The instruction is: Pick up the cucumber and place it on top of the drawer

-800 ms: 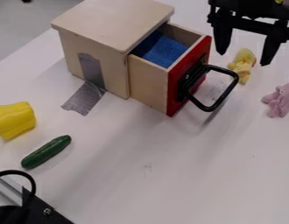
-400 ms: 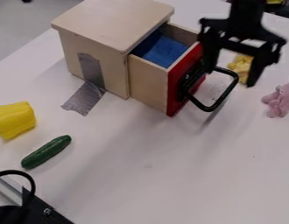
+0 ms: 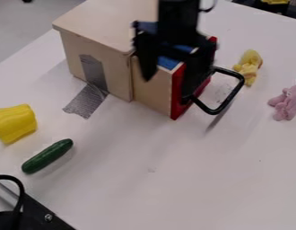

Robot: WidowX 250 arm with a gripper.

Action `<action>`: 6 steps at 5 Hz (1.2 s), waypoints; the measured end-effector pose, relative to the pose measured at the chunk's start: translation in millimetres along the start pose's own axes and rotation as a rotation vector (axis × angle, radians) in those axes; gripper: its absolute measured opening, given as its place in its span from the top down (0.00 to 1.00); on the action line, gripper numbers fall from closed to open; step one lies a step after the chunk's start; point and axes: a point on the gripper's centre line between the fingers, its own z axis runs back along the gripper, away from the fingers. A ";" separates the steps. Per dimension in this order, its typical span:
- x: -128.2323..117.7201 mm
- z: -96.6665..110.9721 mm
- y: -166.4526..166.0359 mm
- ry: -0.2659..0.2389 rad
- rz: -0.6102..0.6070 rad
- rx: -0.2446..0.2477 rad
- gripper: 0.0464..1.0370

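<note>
The black gripper (image 3: 169,85) hangs over the pulled-out drawer, its two fingers apart, open with nothing between them. It covers part of the drawer's inside and red front. The dark green cucumber (image 3: 47,156) lies on the table at the lower left, well below and left of the gripper. Behind the gripper stands the wooden drawer box (image 3: 102,22) with its flat top. Its drawer (image 3: 151,87) is out, with blue material inside and a black handle on the red front.
A yellow pepper-like toy (image 3: 15,123) lies left, above the cucumber. At the right are a yellow plush (image 3: 249,66) and a pink plush (image 3: 289,102). Grey tape (image 3: 86,101) runs from the box onto the table (image 3: 174,179). Black equipment (image 3: 39,213) occupies the bottom left corner.
From the upper right, the gripper has moved left and somewhat down in the view, over the drawer, leaving the yellow plush uncovered. The cucumber has stayed put.
</note>
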 end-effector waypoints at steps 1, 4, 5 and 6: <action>-30.8 -9.9 36.7 -0.007 -0.049 0.006 0.04; -83.9 -82.8 92.5 -0.014 -0.100 -0.061 0.04; -95.4 -99.4 100.0 0.002 -0.116 -0.042 0.04; -95.6 -112.7 103.3 0.050 -0.117 -0.016 0.07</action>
